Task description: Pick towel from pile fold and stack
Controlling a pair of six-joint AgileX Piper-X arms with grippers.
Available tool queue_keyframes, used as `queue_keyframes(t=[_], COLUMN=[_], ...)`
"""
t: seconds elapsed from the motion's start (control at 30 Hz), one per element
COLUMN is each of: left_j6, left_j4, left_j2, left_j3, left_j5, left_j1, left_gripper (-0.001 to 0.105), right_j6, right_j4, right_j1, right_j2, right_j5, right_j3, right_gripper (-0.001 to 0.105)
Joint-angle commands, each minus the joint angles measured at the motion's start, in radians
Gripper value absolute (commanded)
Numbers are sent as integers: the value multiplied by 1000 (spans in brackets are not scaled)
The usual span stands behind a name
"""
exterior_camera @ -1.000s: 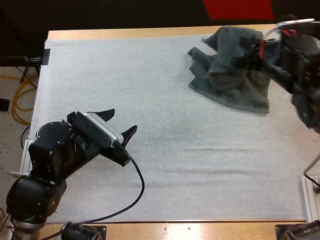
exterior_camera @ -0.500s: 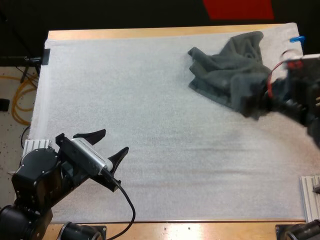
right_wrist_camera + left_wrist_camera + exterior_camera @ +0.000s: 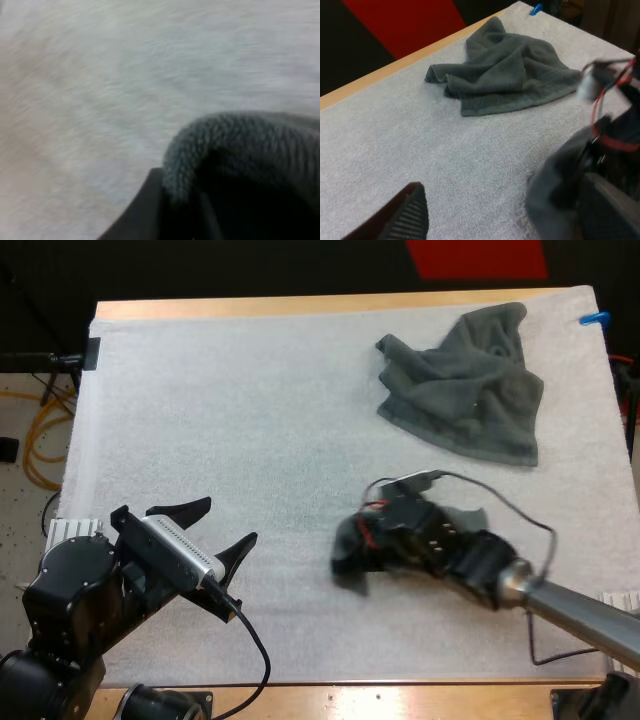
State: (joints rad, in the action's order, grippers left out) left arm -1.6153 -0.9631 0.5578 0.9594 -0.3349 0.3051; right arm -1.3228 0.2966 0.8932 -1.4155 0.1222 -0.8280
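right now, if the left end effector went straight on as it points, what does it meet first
Likely the bare white mat, then the crumpled towel pile beyond. The towel held by the right end effector lies just beside that line; depth is unclear.

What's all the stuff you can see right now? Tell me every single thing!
crumpled towel heap: 1, dark grey-green, far right part of the mat
held towel: 1, dark grey-green, bunched in the right tool, over the mat's near middle
mat: 1, white, covering the table
table: 1, wooden, edge showing along the far side
cords: yellow, on the floor beyond the table's left side
left tool: 1, black, open, holding nothing, over the mat's near left part
right tool: 1, black, shut on the held towel
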Motion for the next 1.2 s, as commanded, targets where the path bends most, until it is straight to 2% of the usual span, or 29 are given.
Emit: queue_keyframes(t=[0.0,0.03,0.1,0.17,0.23,0.3,0.43,0.5,0.67,0.73,0.83,0.9,1.1,1.17], left_j6=[4,4,4,4,4,4,4,4,7,19,27,27,27,27], left_j4=[11,11,11,11,11,11,11,11,9,-1,-5,-5,-5,-5], left_j2=[-3,-3,-3,-3,-3,-3,-3,-3,-2,1,0,0,0,0], left_j3=[6,6,6,6,6,6,6,6,4,4,4,4,4,4], left_j5=[2,2,2,2,2,2,2,2,2,2,4,4,4,4], left_j1=[6,6,6,6,6,6,6,6,6,6,6,6,6,6], left_gripper=[61,61,61,61,61,61,61,61,61,61,61,61,61,61], right_j6=[5,5,2,-1,-1,-12,-85,-128,-177,-213,-275,-325,-403,-411], right_j4=[-33,-33,-31,-31,-30,-19,64,138,379,471,561,602,610,580], right_j1=[9,12,14,14,15,19,14,-2,-65,-90,-128,-161,-255,-279], right_j2=[-22,-37,-88,-114,-121,-115,-99,-89,-86,-86,-86,-86,-86,-87], right_j5=[39,66,153,237,283,284,184,119,115,70,-100,-155,-139,-93], right_j3=[-36,-50,-102,-153,-189,-224,-252,-254,-254,-253,-247,-242,-184,-153], right_gripper=[26,32,52,63,63,63,63,63,63,63,63,63,63,63])
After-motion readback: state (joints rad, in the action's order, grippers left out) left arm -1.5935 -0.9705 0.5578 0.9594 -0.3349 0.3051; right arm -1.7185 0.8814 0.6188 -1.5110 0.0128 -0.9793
